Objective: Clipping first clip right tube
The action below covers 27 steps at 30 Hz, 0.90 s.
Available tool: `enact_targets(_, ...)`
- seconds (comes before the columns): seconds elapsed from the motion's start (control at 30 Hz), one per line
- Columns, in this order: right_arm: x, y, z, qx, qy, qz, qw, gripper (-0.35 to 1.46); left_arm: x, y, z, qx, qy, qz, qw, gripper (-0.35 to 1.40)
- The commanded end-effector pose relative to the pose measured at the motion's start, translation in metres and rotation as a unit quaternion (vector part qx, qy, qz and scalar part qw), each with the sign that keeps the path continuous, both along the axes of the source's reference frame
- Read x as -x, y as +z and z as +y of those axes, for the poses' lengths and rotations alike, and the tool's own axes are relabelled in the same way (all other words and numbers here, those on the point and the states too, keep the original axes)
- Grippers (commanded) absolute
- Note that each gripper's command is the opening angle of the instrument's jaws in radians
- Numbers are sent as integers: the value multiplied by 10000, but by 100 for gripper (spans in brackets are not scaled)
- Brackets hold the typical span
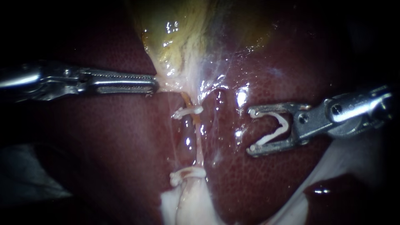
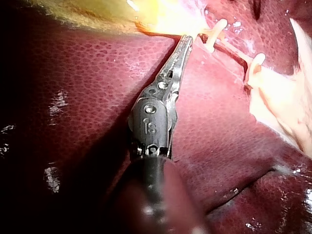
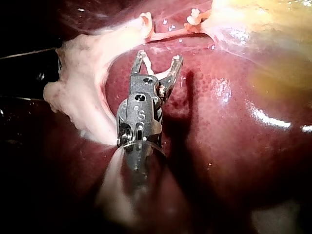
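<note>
My left instrument [image 1: 153,85] comes in level from the left, its long toothed jaws shut on the lower edge of the yellow gallbladder [image 1: 179,37]; the left wrist view shows its tip [image 2: 187,40] at that pale edge. Below it a thin tube [image 1: 195,133] runs down over the liver and carries two white clips, an upper clip [image 1: 187,111] and a lower clip [image 1: 183,175]. My right instrument [image 1: 251,131] stands right of the tube and apart from it. Its jaws are spread wide and hold a white open clip [image 1: 275,129] between them. It hovers over the liver in the right wrist view [image 3: 159,57].
Dark red liver [image 1: 104,137] fills most of the view, with wet glints beside the tube. Pale fatty tissue [image 1: 187,204] lies at the tube's lower end and spreads beside my right instrument [image 3: 83,92]. Thin whitish membrane [image 1: 216,83] fans from the gallbladder.
</note>
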State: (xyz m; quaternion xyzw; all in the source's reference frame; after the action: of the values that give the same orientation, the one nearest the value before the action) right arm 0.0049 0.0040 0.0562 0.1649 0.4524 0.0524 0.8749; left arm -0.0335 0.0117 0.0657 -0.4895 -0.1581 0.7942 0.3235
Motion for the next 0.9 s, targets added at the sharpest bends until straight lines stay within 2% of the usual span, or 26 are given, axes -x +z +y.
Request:
enact_targets(0.03,0,0,0,-1,1,0,10000,50,-2,-3,2,-12,0,-4,10000,-35)
enact_targets(0.13,0,1,0,0,2,0,10000,50,-10,-24,9,-75,29,-42,10000,-35)
enact_targets(0.2,0,1,-1,-8,-8,7,10000,50,-16,-41,15,-115,-40,-44,9999,-35)
enact_targets(0.33,-4,1,0,-76,-75,59,9999,50,-31,-75,23,36,-110,-120,9999,-35)
enact_targets(0.43,-10,3,-1,-220,-241,166,9993,50,-34,-83,21,63,-117,-122,9998,-35)
enact_targets(0.5,-16,5,-2,-226,-246,188,9993,50,-34,-81,20,68,-121,-118,9998,-35)
enact_targets(0.73,-41,27,-12,-621,11,309,9976,50,-32,-79,20,73,-124,-115,9998,-35)
enact_targets(0.9,-59,53,-22,-1128,251,376,9926,50,-31,-79,20,73,-126,-114,9998,-35)
